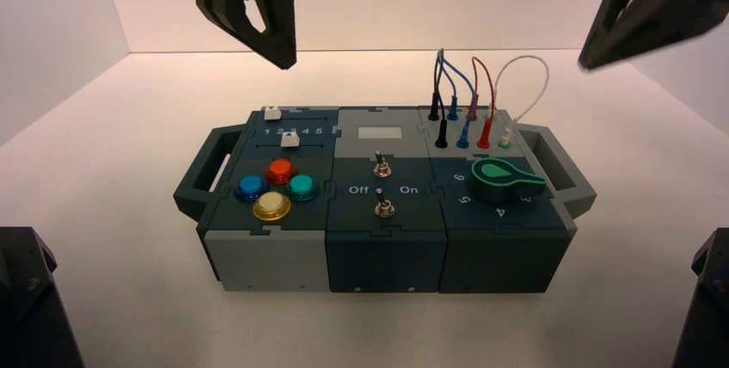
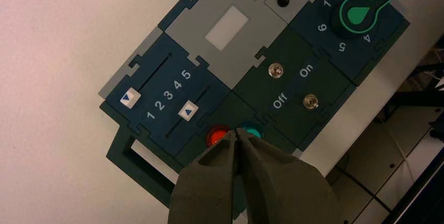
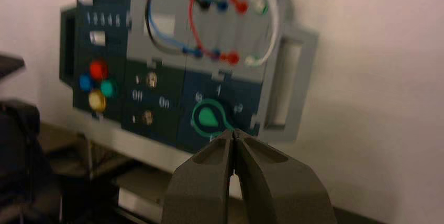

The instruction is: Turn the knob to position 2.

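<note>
Hanging high above the box, both arms are clear of it. The left end effector is up over the left end of the box, its fingers pressed together with no gap and nothing between them. The right end effector is up at the far right, also closed tight and empty. The knob sits on the dark blue panel at the box's right end, just in front of the row of coloured wire plugs, its bright green pointer aimed toward the right handle, between the numerals 2 and 3.
</note>
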### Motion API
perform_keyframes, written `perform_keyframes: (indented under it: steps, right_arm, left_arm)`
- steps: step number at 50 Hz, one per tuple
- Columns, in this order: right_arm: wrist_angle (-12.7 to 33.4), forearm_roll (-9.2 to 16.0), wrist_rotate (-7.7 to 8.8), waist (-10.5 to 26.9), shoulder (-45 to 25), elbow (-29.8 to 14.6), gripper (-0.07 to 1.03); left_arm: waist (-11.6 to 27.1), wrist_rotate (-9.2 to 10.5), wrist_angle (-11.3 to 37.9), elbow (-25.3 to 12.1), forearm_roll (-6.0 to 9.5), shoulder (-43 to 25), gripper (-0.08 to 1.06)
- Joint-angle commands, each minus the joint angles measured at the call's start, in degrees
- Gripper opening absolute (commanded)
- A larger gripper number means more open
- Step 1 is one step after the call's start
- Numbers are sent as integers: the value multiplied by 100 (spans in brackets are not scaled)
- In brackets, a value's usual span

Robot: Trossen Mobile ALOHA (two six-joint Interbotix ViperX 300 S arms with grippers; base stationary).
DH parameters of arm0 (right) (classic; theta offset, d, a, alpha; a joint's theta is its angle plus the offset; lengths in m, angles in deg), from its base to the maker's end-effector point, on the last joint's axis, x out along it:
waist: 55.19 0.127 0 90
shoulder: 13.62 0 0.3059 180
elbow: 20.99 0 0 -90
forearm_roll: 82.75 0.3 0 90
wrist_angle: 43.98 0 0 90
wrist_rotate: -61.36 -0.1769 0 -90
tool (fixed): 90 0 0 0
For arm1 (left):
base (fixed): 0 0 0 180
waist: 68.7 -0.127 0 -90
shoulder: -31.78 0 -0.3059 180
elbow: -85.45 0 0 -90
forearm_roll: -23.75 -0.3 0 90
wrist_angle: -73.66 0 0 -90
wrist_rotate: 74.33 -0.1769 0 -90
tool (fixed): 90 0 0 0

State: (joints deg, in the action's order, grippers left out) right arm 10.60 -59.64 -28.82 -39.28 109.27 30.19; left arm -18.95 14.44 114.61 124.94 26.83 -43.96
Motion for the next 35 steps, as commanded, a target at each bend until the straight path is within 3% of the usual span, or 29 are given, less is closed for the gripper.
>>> perform_keyframes:
  steps: [1, 22, 35]
  right_arm:
    - [9, 132, -26, 26, -158, -70, -2]
    - [35, 264, -26, 457, -1099, -18, -2]
    - [53, 308, -35, 536, -1187, 35, -2]
  left_arm:
    - [18, -44, -35, -141, 0, 70, -3]
    - [26, -44, -44, -158, -9, 35, -3]
    - [26, -53, -44, -167, -18, 35, -3]
